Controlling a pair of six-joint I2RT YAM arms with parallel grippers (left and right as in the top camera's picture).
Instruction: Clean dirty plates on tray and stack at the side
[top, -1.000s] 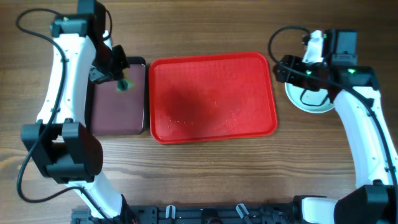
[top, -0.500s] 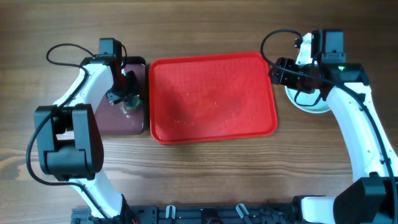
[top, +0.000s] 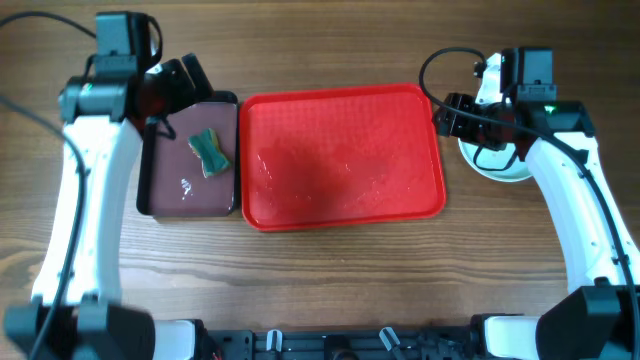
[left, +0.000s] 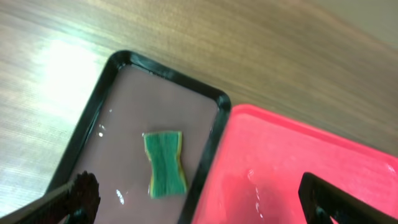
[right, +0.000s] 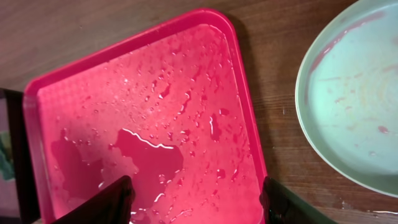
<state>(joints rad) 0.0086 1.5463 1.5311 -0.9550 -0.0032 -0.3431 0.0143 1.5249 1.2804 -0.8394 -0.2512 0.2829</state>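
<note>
The red tray (top: 340, 150) lies mid-table, its surface wet with drops and a puddle (right: 149, 155). A plate sits on the table just right of the tray, partly under my right arm. It is pale light-blue (right: 354, 93) with a thin red streak near its rim. My right gripper (top: 443, 115) (right: 196, 205) hovers open over the tray's right part, nothing between its fingers. My left gripper (top: 180, 88) (left: 199, 205) is wide open above the far end of the maroon tray, holding nothing.
A small black-rimmed maroon tray (top: 165, 190) (left: 124, 99) lies against the red tray's left side. A green sponge (top: 210, 152) (left: 165, 163) lies in it on a wet film. Bare wooden table surrounds both trays.
My left gripper opened and let go of the green sponge, which now lies in the maroon tray. The left arm then lifted away towards the far left. The right arm barely moved.
</note>
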